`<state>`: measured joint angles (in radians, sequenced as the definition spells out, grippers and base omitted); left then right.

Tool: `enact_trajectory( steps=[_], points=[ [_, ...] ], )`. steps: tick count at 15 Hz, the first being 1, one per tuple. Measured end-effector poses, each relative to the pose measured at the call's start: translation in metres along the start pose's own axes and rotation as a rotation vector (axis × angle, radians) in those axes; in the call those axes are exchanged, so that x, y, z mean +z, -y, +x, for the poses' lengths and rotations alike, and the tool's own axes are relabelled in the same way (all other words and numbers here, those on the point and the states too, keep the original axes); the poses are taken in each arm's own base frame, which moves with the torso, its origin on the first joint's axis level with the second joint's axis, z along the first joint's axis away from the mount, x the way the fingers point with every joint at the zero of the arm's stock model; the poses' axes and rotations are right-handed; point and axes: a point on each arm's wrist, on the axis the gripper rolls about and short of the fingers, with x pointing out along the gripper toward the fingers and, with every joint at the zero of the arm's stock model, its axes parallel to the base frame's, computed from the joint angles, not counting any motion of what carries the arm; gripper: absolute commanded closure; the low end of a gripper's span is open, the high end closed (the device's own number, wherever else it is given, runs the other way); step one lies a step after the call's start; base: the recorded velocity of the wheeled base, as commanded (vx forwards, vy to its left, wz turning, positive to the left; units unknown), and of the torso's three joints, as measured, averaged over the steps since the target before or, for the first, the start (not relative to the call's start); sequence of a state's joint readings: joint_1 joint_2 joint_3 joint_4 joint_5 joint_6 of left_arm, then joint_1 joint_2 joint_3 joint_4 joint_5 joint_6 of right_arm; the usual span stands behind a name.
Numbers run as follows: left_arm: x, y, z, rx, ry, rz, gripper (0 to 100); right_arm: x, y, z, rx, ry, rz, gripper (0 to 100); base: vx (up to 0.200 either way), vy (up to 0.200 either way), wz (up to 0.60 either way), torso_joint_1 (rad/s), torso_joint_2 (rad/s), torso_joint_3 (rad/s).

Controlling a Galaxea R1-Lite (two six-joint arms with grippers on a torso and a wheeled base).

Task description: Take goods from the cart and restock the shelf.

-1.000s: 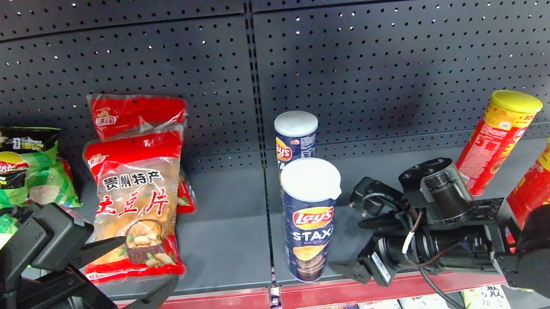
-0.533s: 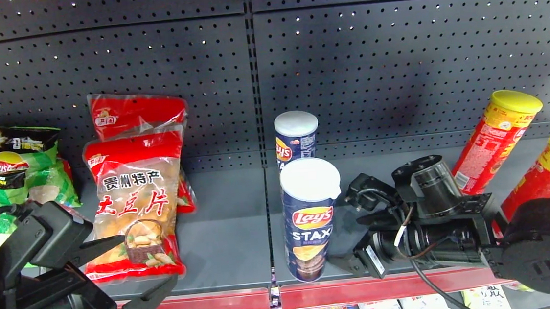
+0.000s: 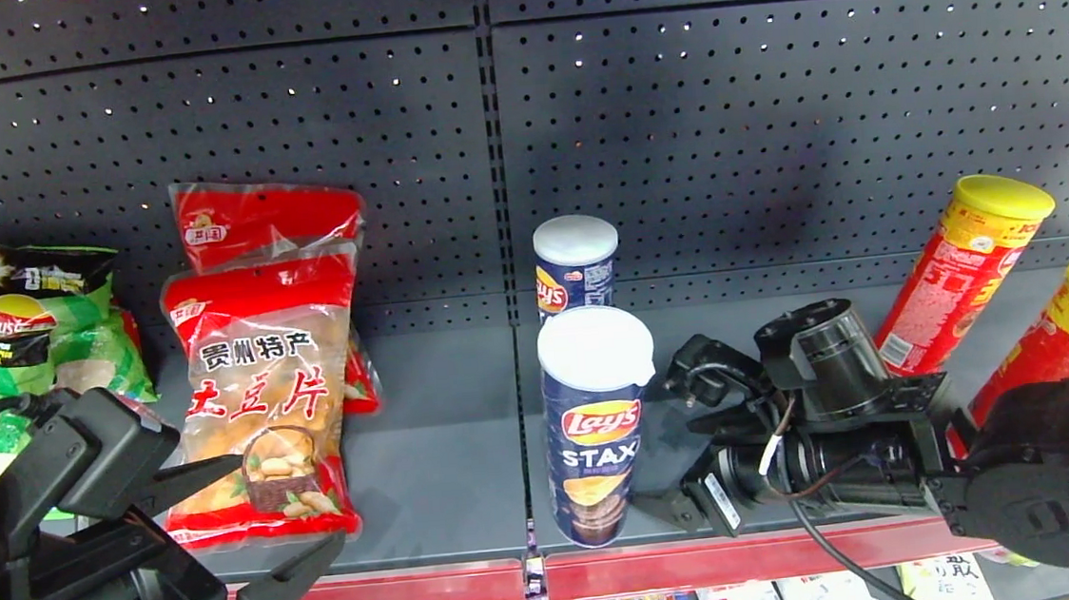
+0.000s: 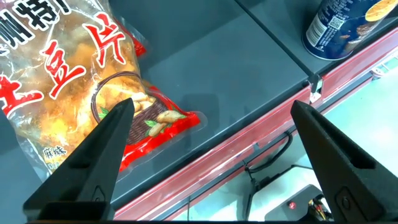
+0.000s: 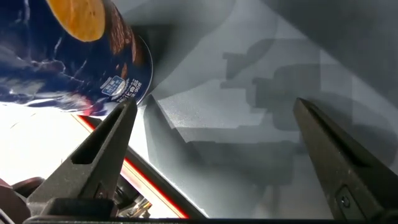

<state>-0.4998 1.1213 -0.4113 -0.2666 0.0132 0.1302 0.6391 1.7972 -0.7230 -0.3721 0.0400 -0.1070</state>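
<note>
Where the dark grey metal shelf [image 3: 452, 459] meets its red front strip [image 3: 424, 590], the right gripper [image 5: 214, 104] sits low, fingers spread wide, nothing between them.

- Blue cylindrical chip can with white lid [image 3: 599, 424]: upright at the shelf front, just beside one right fingertip and outside the gap. Contact cannot be judged.
- Second blue can [image 3: 575, 265]: directly behind the first, farther from that gripper.
- Two red cans with yellow lids [image 3: 966, 271]: beyond the right wrist, toward its outer side.
- Left gripper [image 3: 293, 500]: fingers likewise wide apart and empty, at the shelf edge.
- Red-and-clear bag of potato slices [image 3: 266, 397]: just beyond the left fingertips.
- Green chip bags [image 3: 49, 310]: to the left gripper's outer side.
</note>
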Motion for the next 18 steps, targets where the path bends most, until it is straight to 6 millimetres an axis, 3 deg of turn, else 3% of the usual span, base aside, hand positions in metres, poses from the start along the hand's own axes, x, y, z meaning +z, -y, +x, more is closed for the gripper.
enact_trajectory(
  steps=[13, 15, 18],
  points=[
    [-0.001, 0.0, 0.0, -0.001, -0.005, 0.0, 0, 0.001, -0.001, 0.003, 0.004, -0.001, -0.002, 0, 0.0, 0.0, 0.0, 0.0, 0.0, 0.0],
    [-0.004, 0.0, 0.0, 0.0, -0.012, 0.0, 0, 0.0, 0.0, -0.002, 0.0, 0.001, 0.001, 0, 0.0, 0.0, 0.0, 0.0, 0.0, 0.0],
    [-0.017, -0.002, -0.005, 0.026, -0.038, -0.021, 0, 0.0, -0.001, -0.026, -0.029, 0.046, -0.002, 0, 0.0, 0.0, 0.0, 0.0, 0.0, 0.0]
  ],
)
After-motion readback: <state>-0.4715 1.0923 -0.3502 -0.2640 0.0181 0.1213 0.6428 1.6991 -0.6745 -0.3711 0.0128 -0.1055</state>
